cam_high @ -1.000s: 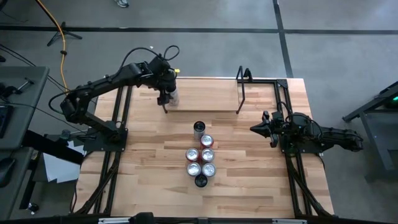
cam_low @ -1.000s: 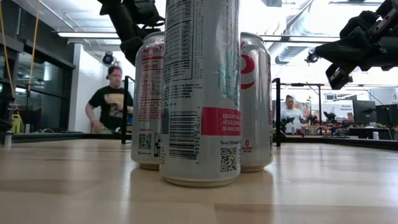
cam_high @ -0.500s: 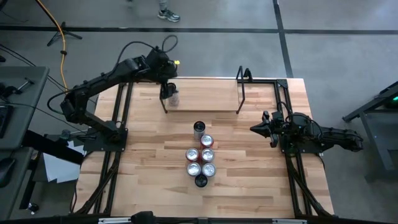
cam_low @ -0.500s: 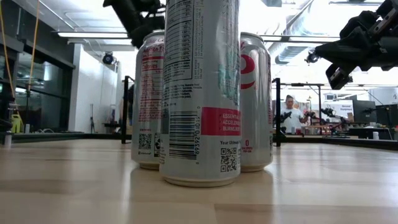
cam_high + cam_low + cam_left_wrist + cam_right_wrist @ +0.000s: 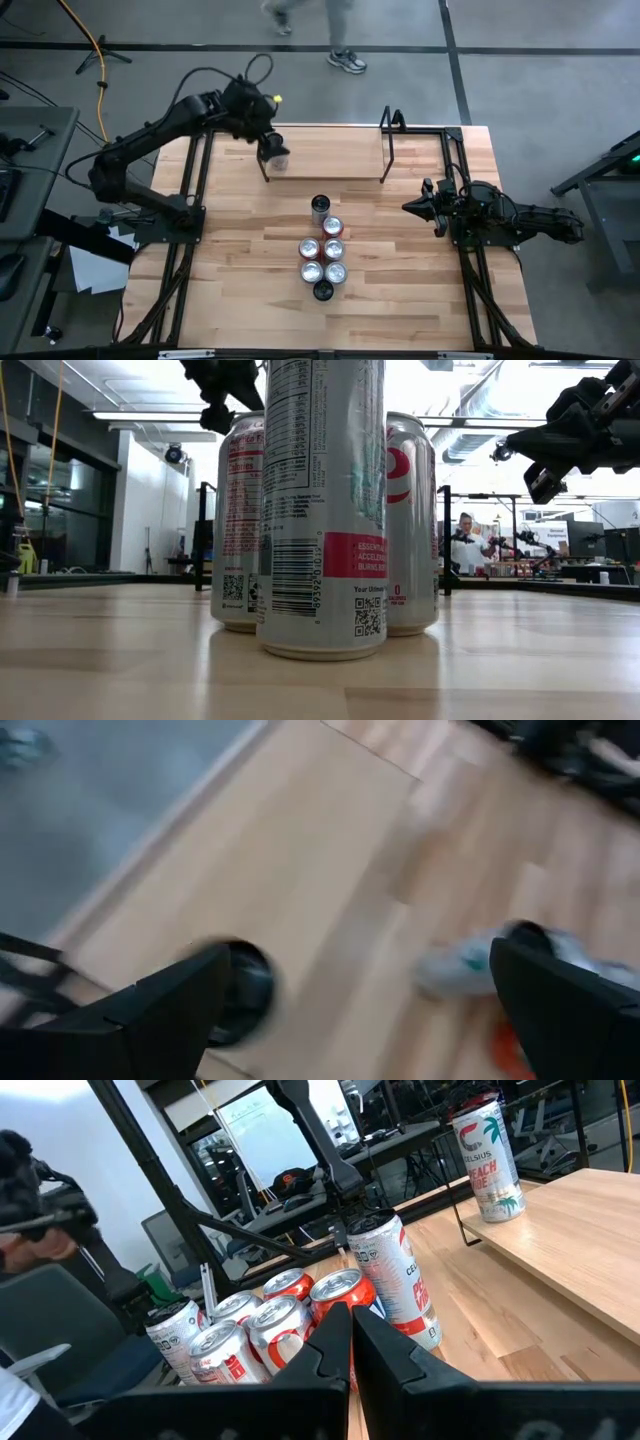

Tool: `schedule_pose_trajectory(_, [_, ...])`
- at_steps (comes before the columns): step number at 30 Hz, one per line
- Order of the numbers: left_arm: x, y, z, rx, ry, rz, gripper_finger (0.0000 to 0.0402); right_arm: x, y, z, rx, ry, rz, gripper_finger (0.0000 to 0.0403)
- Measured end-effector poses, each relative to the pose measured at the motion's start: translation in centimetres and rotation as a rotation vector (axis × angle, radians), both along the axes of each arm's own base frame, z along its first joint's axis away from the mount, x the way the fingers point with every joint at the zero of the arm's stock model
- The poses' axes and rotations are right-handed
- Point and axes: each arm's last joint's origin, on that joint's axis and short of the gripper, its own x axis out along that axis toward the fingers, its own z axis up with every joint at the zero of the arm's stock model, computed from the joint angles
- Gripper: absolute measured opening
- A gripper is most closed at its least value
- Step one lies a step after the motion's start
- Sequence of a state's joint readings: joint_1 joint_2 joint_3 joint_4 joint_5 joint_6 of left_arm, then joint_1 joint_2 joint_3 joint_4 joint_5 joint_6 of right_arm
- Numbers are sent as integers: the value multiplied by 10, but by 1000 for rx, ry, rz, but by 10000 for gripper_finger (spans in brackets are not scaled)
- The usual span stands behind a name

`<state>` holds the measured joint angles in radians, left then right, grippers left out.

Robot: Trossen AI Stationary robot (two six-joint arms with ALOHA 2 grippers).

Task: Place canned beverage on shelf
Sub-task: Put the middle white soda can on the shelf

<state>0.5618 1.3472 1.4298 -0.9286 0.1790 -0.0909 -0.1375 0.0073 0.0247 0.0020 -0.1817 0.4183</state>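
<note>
The wooden desk fills the middle of the high view, and the shelf, a pale plank with thin black rod uprights, lies along its edge toward twelve o'clock. The left arm reaches from nine o'clock up over the shelf's end at about eleven o'clock, and the left gripper hangs just above that end with its jaws spread wide and nothing between them; the left wrist view shows its two dark fingers far apart over pale wood. The right arm waits at three o'clock, near the desk's edge, and the right gripper points toward the centre with its jaws pressed together on nothing, the tips meeting in the right wrist view. A cluster of seven cans stands upright near the desk's centre, running from twelve toward six o'clock, well apart from both grippers. The canned beverage stands upright on the shelf, at the end near eleven o'clock, just beside the left gripper and free of it; the right wrist view shows it as a pale can alone on the raised plank
</note>
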Motion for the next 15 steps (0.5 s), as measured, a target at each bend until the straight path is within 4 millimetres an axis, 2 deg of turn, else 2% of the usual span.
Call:
schedule_pose_trajectory(4, [0,-22,-6,-24,-9,-24,400,0,0,0,0,0,0,0])
schedule_pose_trajectory(11, [17,-53,9,196,102,-117,400,0,0,0,0,0,0,0])
schedule_pose_trajectory(15, [29,-61,12,263,220,-147,398,0,0,0,0,0,0,0])
